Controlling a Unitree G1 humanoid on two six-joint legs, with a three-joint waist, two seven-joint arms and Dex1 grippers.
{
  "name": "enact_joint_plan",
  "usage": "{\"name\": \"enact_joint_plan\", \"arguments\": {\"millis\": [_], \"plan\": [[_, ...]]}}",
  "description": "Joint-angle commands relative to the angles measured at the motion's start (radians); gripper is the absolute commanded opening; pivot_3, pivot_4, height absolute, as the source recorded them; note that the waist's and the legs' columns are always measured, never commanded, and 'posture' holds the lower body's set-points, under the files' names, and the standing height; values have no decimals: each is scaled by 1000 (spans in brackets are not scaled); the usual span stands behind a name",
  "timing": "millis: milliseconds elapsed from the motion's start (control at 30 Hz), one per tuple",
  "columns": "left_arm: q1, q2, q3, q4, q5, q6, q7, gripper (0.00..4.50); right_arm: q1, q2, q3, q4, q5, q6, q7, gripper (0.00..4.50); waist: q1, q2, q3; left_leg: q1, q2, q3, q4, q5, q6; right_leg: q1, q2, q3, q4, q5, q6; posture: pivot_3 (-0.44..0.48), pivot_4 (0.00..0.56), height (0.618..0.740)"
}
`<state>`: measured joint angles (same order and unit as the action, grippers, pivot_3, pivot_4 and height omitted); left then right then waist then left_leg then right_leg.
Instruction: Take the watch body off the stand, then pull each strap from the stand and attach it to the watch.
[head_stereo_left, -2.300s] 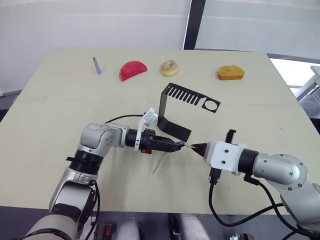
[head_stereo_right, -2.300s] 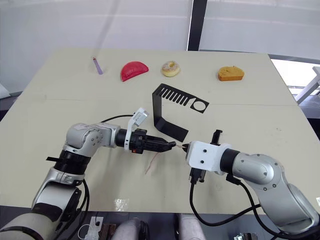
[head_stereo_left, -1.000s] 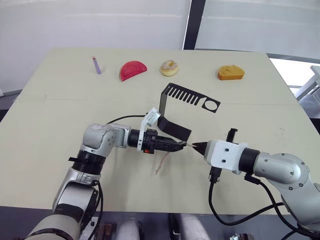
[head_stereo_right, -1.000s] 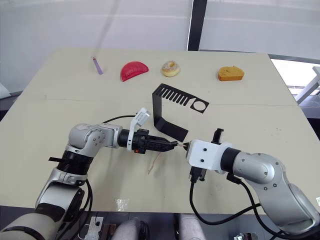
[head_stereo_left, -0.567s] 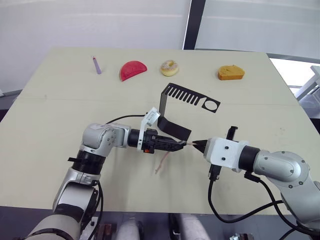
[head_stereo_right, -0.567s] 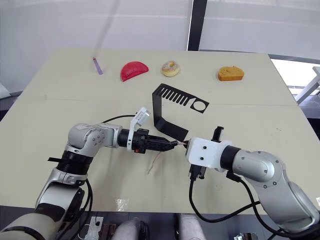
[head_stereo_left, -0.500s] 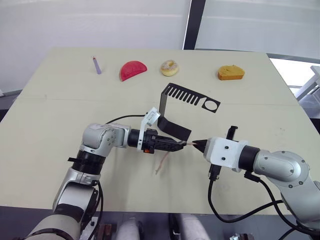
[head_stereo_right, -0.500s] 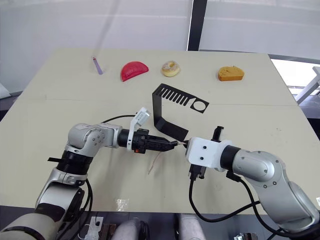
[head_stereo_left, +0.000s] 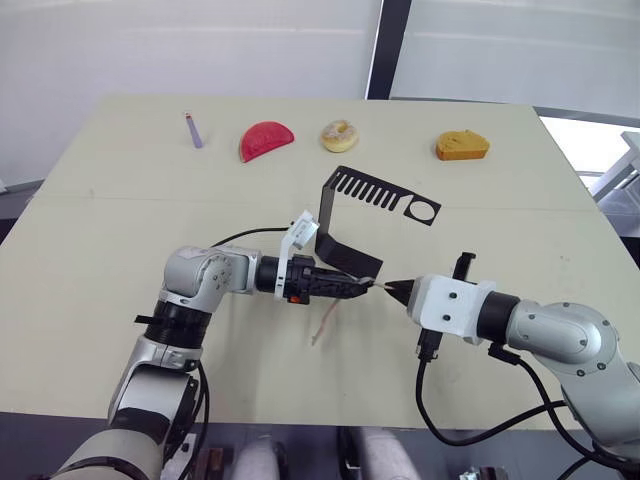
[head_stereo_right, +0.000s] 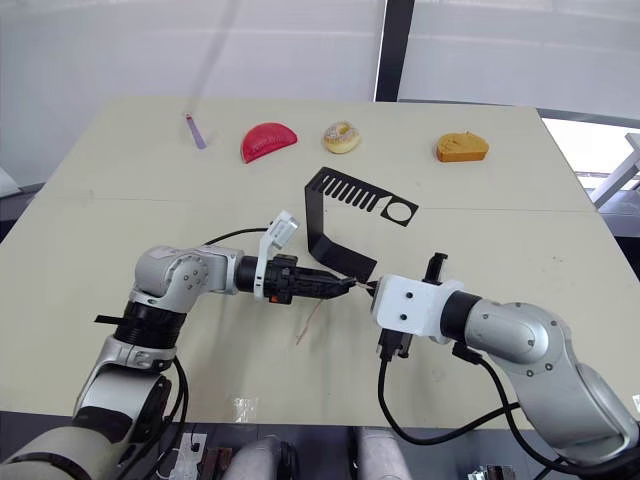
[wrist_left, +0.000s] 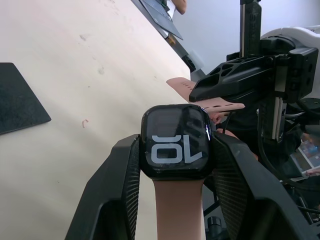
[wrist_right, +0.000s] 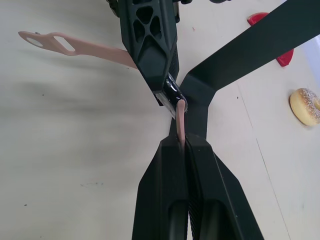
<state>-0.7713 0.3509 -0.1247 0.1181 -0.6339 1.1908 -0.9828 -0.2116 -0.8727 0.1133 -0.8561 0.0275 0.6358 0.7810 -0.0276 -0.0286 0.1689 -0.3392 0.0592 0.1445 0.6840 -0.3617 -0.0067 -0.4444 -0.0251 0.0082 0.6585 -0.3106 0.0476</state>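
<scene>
Watch body (wrist_left: 174, 141) screen reads "10" (seen upside down), clamped in left gripper (wrist_left: 175, 165), one pink strap (head_stereo_left: 325, 322) hanging. Right gripper (wrist_right: 182, 145) pinches second strap (wrist_right: 181, 116), its tip at the case, beside stand (head_stereo_left: 350, 215).

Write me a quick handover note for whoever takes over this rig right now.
Left end effector: shut on the watch body, held above the table in front of the stand.
Right end effector: shut on the second strap, its tip at the watch body's free edge.
Done: watch body is off the stand; first strap hangs from it.
Left: seat the second strap; whether it has locked in is not visible.
</scene>
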Motion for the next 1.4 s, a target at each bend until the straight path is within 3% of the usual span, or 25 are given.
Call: {"name": "enact_joint_plan", "arguments": {"millis": [33, 1400], "plan": [[-14, -14, 12, -50, -41, -2, -7, 1590, -6, 4, -4, -35, 9, -7, -3, 0, 0, 0, 0, 0, 0, 0, 0, 0, 0, 0, 0, 0, 0, 0, 0, 0, 150, 737], [-9, -41, 7, -83, -56, 20, 6, 1590, -64, 14, 38, 10, -16, 5, -10, 0, 0, 0, 0, 0, 0, 0, 0, 0, 0, 0, 0, 0, 0, 0, 0, 0, 150, 737]]}}
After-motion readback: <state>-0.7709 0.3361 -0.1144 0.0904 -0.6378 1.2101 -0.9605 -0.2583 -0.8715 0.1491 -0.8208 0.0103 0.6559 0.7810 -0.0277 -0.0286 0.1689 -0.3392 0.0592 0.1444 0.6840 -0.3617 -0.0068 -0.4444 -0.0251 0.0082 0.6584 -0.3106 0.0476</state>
